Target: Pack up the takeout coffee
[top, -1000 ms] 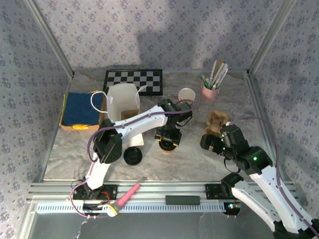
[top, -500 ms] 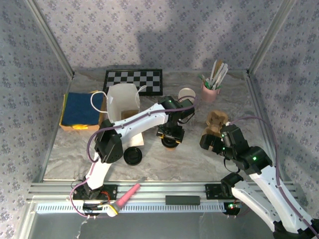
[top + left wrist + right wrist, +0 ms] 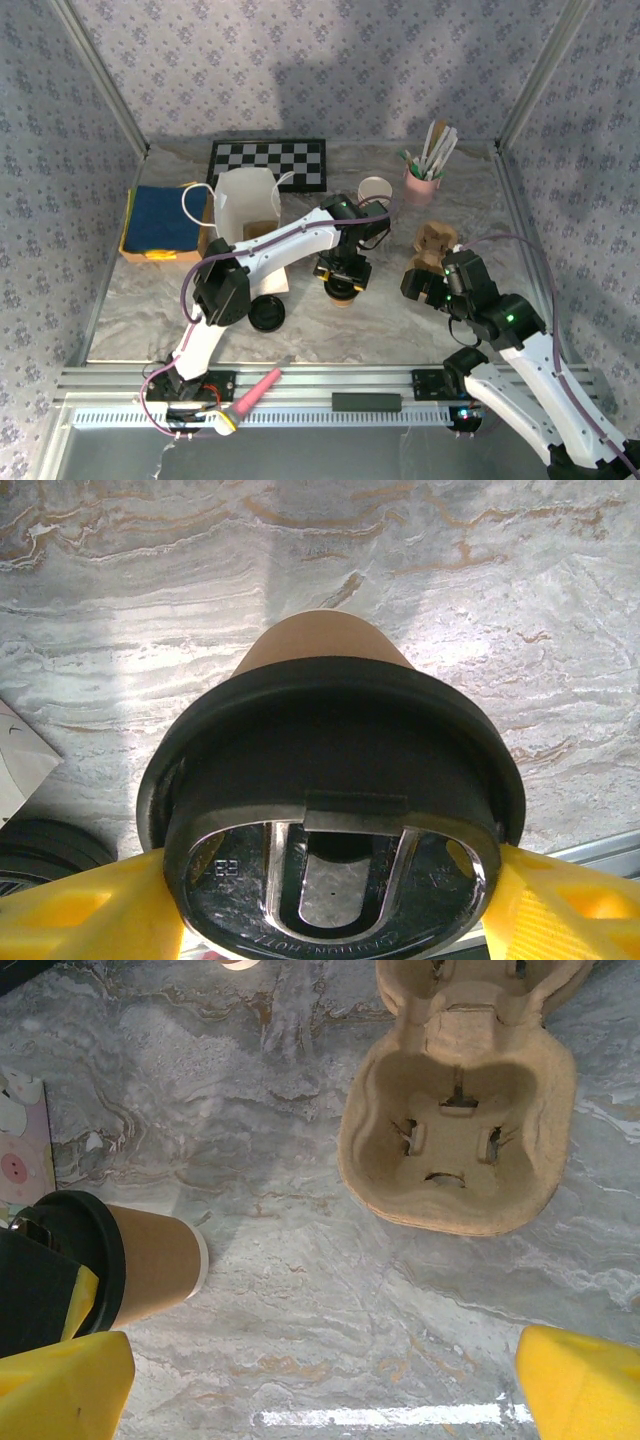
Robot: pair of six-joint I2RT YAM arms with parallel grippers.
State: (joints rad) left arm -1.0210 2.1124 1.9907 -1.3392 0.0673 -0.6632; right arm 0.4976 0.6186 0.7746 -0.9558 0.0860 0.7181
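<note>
Coffee cup (image 3: 330, 645), brown paper, black lid (image 3: 330, 740) fitted: directly under left gripper (image 3: 330, 905), between its yellow fingers (image 3: 70, 910); whether they clamp it cannot be told. Right gripper (image 3: 325, 1380): jaws wide apart, empty; cardboard cup carrier (image 3: 455, 1110) just ahead.

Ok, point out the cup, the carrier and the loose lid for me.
cup (image 3: 155, 1260): right wrist view, on its brown side wall.
carrier (image 3: 370, 1130): right wrist view, on the left wall of its near pocket.
loose lid (image 3: 266, 315): top view, on the middle of its black top.
</note>
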